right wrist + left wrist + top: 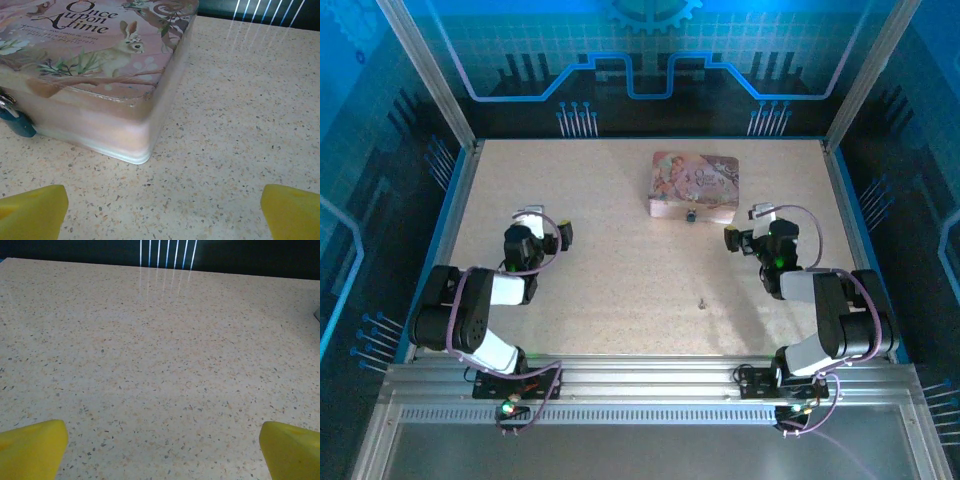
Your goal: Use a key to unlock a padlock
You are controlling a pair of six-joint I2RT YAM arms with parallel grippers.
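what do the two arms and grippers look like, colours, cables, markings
Both arms, left arm and right arm, have black joints joined by white link shells. A purplish cable loops by each wrist and another trails from each base. A green light glows on the right arm. In the wrist views the left gripper and right gripper have yellow fingertips. No markings are readable.

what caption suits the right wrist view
Open right gripper facing a corner of the pink tin, blue padlock at its front wall

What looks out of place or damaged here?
Nothing stands out. The flat pink picture-printed tin box sits undamaged, the tiny dark bluish padlock at its near wall, the tiny grey metal key lying apart on the table.
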